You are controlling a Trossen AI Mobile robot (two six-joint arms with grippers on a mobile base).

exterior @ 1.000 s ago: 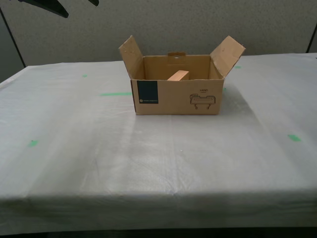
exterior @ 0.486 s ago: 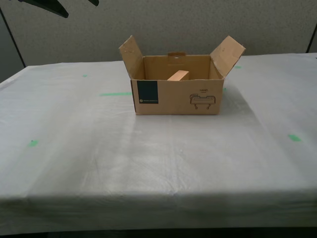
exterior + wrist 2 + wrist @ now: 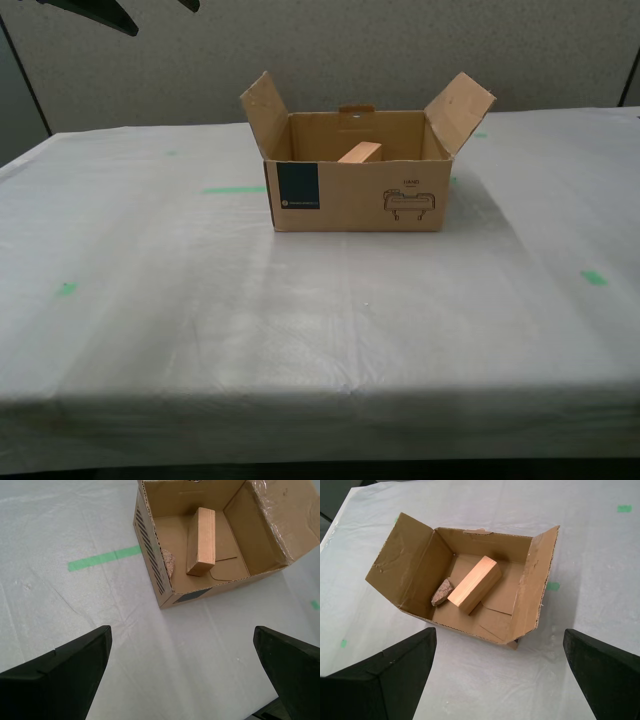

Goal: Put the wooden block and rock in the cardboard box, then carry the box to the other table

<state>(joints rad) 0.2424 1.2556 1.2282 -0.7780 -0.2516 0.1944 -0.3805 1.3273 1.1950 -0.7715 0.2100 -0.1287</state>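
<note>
The cardboard box (image 3: 360,195) stands on the other table (image 3: 200,310), a white wrinkled cloth with green tape marks, its side flaps up. Inside lies the wooden block (image 3: 360,152), leaning at an angle. The rock is hidden in the exterior view. The second wrist view looks down into the box (image 3: 152,550), with the block (image 3: 201,540) and the rock (image 3: 169,562) against a wall. My second gripper (image 3: 182,640) hangs open, above and apart from the box. In the first wrist view, box (image 3: 402,565), block (image 3: 474,584) and rock (image 3: 442,591) lie beyond my open first gripper (image 3: 500,640).
Green tape marks (image 3: 235,189) dot the cloth around the box. A dark arm part (image 3: 95,12) shows at the exterior view's top left. A grey wall runs behind the table. The table's front edge (image 3: 320,400) is near the camera.
</note>
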